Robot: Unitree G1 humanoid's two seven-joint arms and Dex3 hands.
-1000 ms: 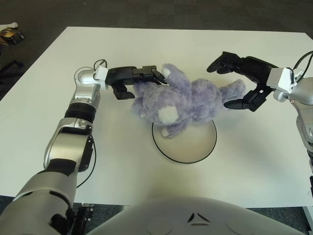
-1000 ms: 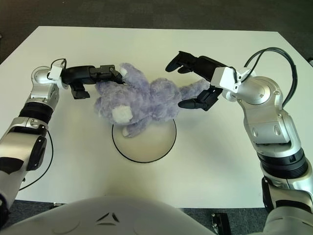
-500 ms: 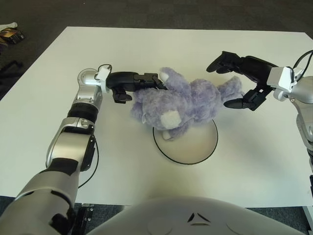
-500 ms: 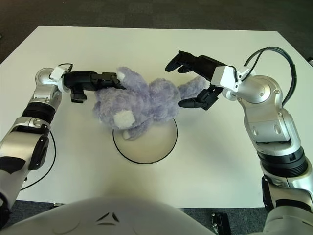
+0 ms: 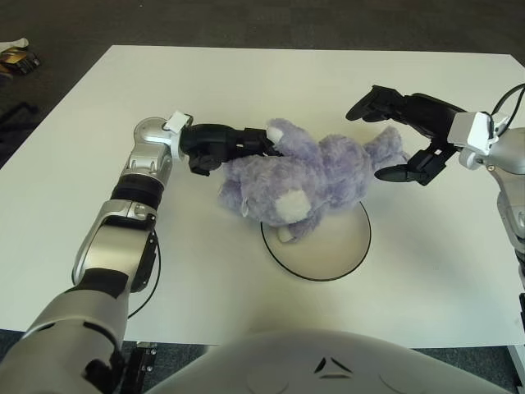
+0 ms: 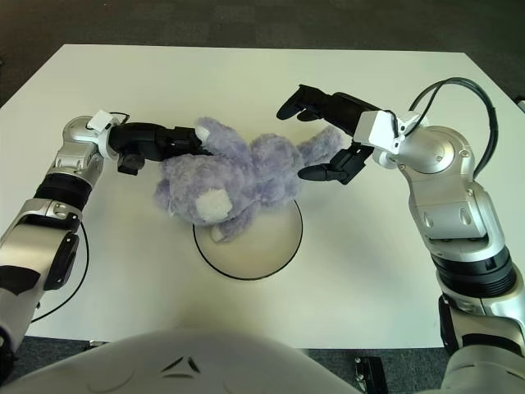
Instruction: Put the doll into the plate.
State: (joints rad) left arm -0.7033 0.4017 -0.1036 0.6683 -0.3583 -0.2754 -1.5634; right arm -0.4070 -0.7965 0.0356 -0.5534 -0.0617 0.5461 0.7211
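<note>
Left eye view shows a purple plush teddy bear [image 5: 316,172] lying across the white table [image 5: 246,90], its head and one paw overlapping the far-left rim of the round white plate with a dark edge [image 5: 328,250], while its body and legs stretch to the right along the plate's far side. The left hand [image 5: 238,141] reaches in from the left with its black fingers open at the bear's head end, pressed into the fur near an ear. The right hand [image 5: 402,135] is at the bear's other end on the right: one finger arches over the far side of the plush limb and another points in from the near side, so the limb sits between them; the fingers are spread, and whether they actually pinch the fur cannot be told. Most of the plate's near and right surface is uncovered.
</note>
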